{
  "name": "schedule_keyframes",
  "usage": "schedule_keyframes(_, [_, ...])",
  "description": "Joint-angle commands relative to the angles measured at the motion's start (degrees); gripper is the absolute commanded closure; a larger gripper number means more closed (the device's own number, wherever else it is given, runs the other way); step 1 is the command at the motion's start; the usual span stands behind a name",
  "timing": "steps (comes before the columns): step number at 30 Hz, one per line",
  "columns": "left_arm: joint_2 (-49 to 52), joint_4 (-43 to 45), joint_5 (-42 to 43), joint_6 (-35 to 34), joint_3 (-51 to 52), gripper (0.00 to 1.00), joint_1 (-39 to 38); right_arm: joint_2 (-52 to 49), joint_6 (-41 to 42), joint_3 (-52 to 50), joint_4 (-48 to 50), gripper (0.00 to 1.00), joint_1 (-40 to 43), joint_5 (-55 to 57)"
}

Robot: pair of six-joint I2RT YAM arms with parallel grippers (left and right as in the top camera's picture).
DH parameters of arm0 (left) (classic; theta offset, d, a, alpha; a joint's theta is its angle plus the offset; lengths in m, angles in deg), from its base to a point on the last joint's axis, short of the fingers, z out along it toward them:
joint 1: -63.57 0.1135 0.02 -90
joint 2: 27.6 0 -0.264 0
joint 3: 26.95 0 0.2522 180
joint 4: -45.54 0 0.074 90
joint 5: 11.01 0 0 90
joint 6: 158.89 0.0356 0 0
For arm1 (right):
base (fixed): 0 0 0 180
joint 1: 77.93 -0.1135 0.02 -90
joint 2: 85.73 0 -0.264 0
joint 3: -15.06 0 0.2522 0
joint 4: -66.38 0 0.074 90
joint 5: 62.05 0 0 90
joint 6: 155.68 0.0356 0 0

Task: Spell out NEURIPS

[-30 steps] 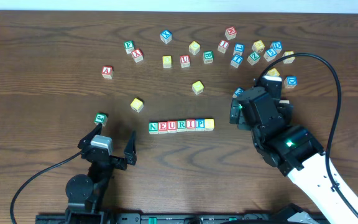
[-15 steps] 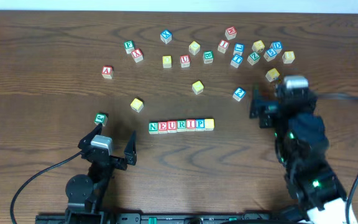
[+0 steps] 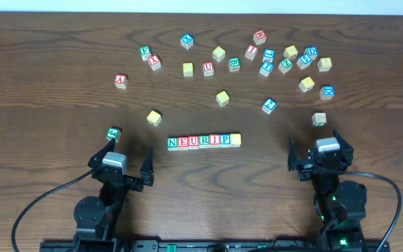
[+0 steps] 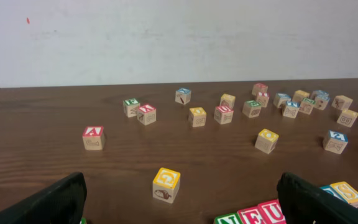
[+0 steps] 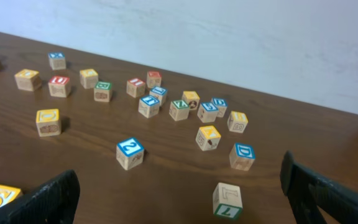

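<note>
Overhead, the NEURIPS row (image 3: 204,141) lies on the brown desk (image 3: 47,105), near the front and in the middle. Its seven little cubes sit side by side in a straight line, touching: green N, red E, red U, green R, red I, blue P, then a yellow one at the right end. The left tool (image 3: 129,147) is just to the left of the row. Its two fingers are spread wide and grip no cube. The N end is nearest to it, but they do not touch. The right tool (image 3: 315,140) is farther off, past the yellow end, and it is also spread wide and empty. A green cube (image 3: 114,133) sits right by the left tool's outer fingertip, and a yellow cube (image 3: 154,117) lies a little behind. A T cube (image 3: 319,119) sits just behind the right tool. Many loose cubes (image 3: 269,53) are scattered at the back. In the left wrist view, the row peeks in at the bottom right, beside one dark finger (image 4: 316,199).
</note>
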Motion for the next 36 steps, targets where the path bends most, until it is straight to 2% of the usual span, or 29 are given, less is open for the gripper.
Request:
schedule_keyframes(1, [-0.37,-2.45,1.46,-0.52,0.72,0.04,0.35,5.57,-1.33,-3.87,1.22,0.01,2.21,-4.74])
schedule_keyframes(8, [-0.37,-2.45,1.46,-0.52,0.72,0.04,0.35,10.51,-3.80,-5.16,-2.89,0.01,2.64,-5.09])
schedule_keyframes(13, [-0.37,-2.45,1.46,-0.52,0.72,0.04,0.35,12.68,-3.10,-5.16,-10.05,0.01,2.75,-4.68])
schedule_keyframes(36, [-0.37,-2.45,1.46,-0.52,0.72,0.04,0.35,12.70,2.82,-5.16,-9.92,0.01,4.11,-4.87])
